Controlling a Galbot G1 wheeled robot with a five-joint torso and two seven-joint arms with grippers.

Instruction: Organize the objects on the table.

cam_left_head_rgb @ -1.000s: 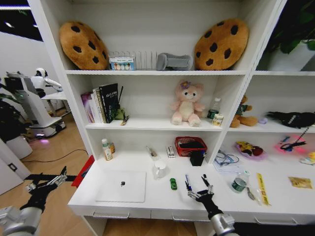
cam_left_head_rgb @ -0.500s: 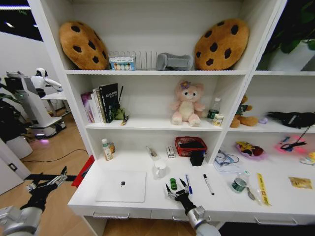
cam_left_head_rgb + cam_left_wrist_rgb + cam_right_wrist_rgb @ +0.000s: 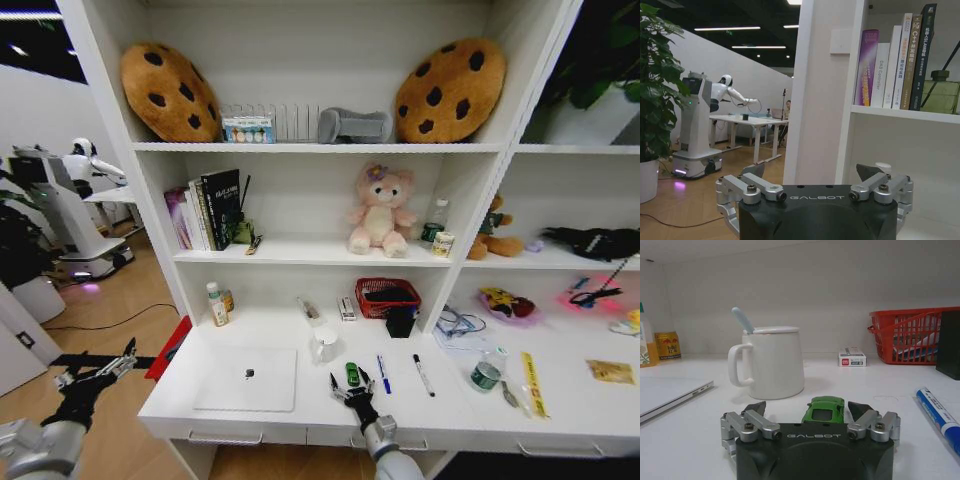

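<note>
- The white desk (image 3: 300, 405) carries a shut silver laptop (image 3: 246, 379), a lidded white mug (image 3: 324, 344), a blue pen (image 3: 383, 373) and a black pen (image 3: 424, 375).
- The right gripper (image 3: 352, 386) rests low at the desk's front, fingers spread wide around the green toy car (image 3: 823, 408), gripping nothing.
- The left gripper (image 3: 96, 371) hangs off the desk's left end over wood floor (image 3: 120, 300), fingers apart and empty.
- A red basket (image 3: 388, 296) sits against the back wall.
</note>
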